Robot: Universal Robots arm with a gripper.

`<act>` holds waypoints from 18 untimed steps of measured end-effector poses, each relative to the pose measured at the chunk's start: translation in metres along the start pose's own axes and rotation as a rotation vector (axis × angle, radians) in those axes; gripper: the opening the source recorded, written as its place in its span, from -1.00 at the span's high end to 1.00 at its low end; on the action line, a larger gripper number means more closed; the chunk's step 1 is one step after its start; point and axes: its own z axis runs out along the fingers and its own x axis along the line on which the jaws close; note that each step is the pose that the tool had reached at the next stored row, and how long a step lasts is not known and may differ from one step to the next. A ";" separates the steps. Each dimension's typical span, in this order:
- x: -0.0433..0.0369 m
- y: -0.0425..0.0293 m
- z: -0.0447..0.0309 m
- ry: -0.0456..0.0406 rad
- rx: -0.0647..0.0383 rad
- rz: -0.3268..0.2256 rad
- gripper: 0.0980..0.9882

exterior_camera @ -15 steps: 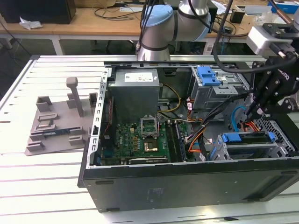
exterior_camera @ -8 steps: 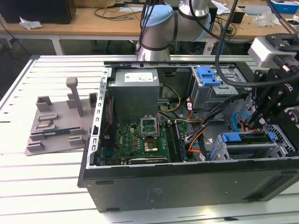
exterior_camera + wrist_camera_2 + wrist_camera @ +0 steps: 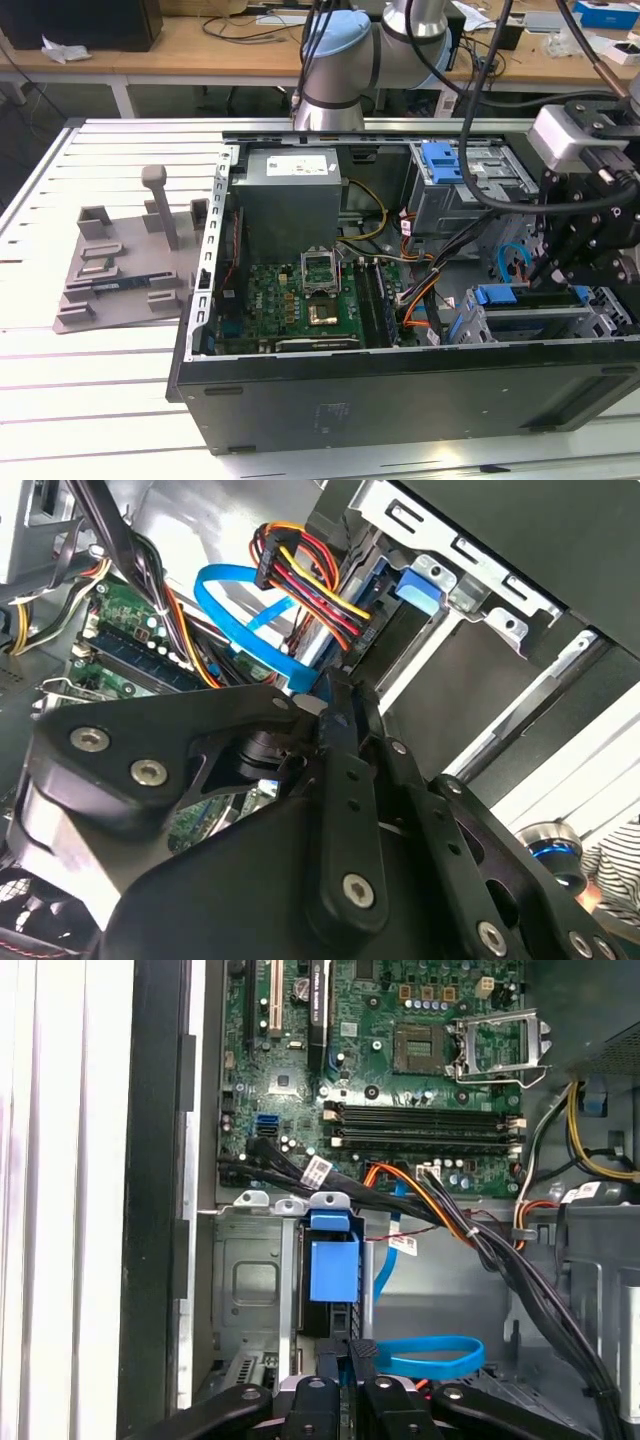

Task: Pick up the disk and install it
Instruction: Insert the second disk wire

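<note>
Exterior view, clock directions read on that picture. The white slatted table point(image 3: 60, 400) carries the open computer case point(image 3: 400, 410). The case's black side wall forms its 6 o'clock edge, and a band of bare slats lies beyond that edge. At 9 o'clock of the case, just beside its metal rim, sits the grey plastic stand point(image 3: 120, 270) with its posts upright. Inside the case, the power supply point(image 3: 290, 195) lies toward 11 o'clock and the motherboard point(image 3: 310, 300) toward 7 o'clock. An upper drive cage point(image 3: 470, 185) with a blue latch occupies 1 o'clock.

My arm point(image 3: 340, 60) enters from 12 o'clock and bends over the case's 3 o'clock end. My gripper point(image 3: 565, 280) hangs there above the lower drive cage point(image 3: 255, 1280) — the 4 o'clock corner, close to the case wall.

In the first wrist view the disk point(image 3: 328, 1315) stands edge-on in that cage's slot, its dark end under a blue plastic piece point(image 3: 333, 1260). My gripper point(image 3: 353, 1355) points straight at that end, fingers drawn together with nothing seen between them. Whether the tips touch the disk I cannot tell.

Room is tight. A looped blue flat cable point(image 3: 435, 1355) lies just beside my fingers, and a black cable bundle point(image 3: 520, 1270) crosses near it. In the second wrist view my gripper point(image 3: 335, 695) has the red-yellow-black plug bundle point(image 3: 310, 585) near its tip — cage sheet metal point(image 3: 480, 610) lies beyond.
</note>
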 end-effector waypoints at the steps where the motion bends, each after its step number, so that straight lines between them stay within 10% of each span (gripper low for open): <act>1: 0.0003 0.0000 0.0006 0.0004 0.000 0.000 0.86; 18: 0.0009 0.0032 0.0058 -0.0001 0.000 0.000 0.86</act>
